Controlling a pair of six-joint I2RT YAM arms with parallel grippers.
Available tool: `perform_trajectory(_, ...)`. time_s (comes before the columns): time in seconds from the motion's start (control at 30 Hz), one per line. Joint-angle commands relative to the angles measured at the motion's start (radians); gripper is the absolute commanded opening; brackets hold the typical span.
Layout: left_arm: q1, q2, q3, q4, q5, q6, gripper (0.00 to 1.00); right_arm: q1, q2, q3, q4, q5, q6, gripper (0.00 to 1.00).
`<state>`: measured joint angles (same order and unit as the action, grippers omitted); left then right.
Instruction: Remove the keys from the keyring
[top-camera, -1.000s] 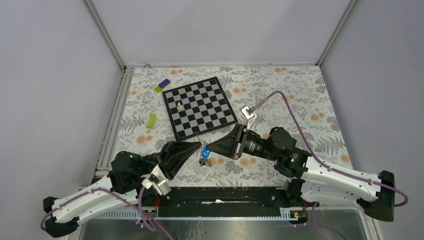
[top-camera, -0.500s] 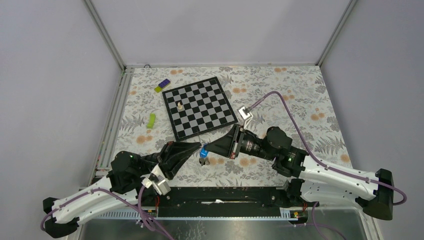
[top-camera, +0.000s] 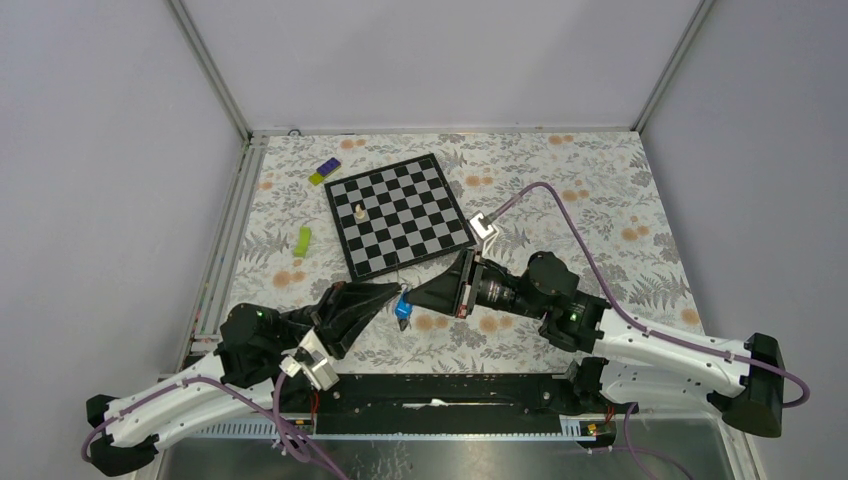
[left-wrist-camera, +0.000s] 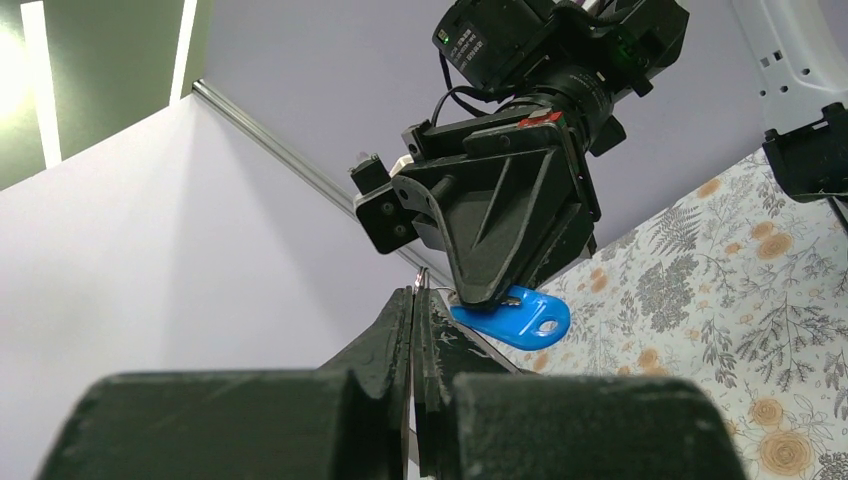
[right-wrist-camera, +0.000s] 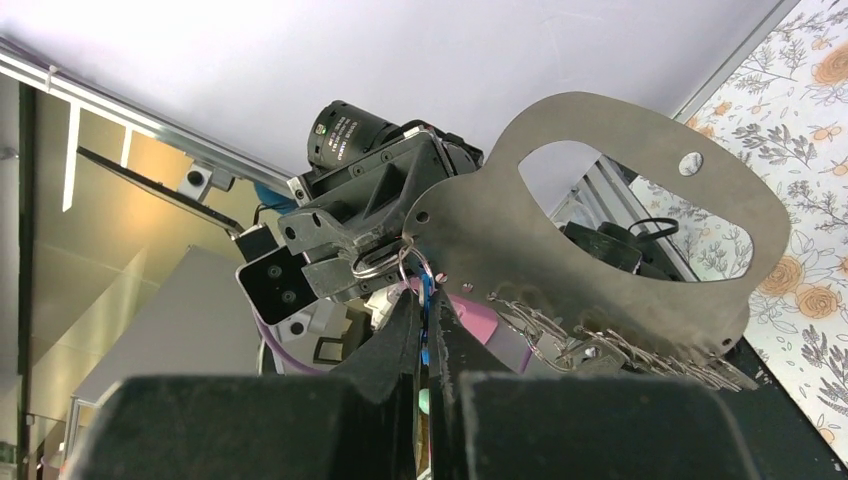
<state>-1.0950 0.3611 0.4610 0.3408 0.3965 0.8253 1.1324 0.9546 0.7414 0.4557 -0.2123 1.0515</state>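
Observation:
Both grippers meet in the air over the table's near middle. My left gripper (top-camera: 397, 291) is shut on the keyring (right-wrist-camera: 383, 263), a thin wire ring that pokes out at its tip (left-wrist-camera: 422, 292). My right gripper (top-camera: 413, 298) is shut on the ring's blue tag (top-camera: 403, 307); the tag (left-wrist-camera: 515, 318) sticks out flat from under its black fingers (left-wrist-camera: 500, 240) and shows edge-on between its jaws (right-wrist-camera: 425, 300). A flat silvery piece with an oval hole, seemingly one of the keys (right-wrist-camera: 600, 210), hangs close to the right wrist lens, with toothed metal along its lower edge.
A chessboard (top-camera: 400, 213) lies beyond the grippers with a white chess piece (top-camera: 359, 211) on it. A green object (top-camera: 303, 240) and a purple-and-yellow block (top-camera: 324, 172) lie to its left. A black rail (top-camera: 440, 390) runs along the near edge.
My right arm has shifted a little left and rolled, carrying the blue tag slightly left. The left arm has hardly moved. Both grips stay shut.

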Motion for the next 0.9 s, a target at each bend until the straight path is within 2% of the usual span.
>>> perform_trajectory(0.0,-0.003,0.002,-0.006,0.131,0.015,-0.010,0.00,-0.006,0.016,0.032,0.025,-0.023,0.011,0.00)
perform_trajectory(0.87,-0.002,0.003,-0.042,0.205,-0.108,-0.026,0.00,-0.006,0.012,0.035,0.031,-0.062,-0.012,0.00)
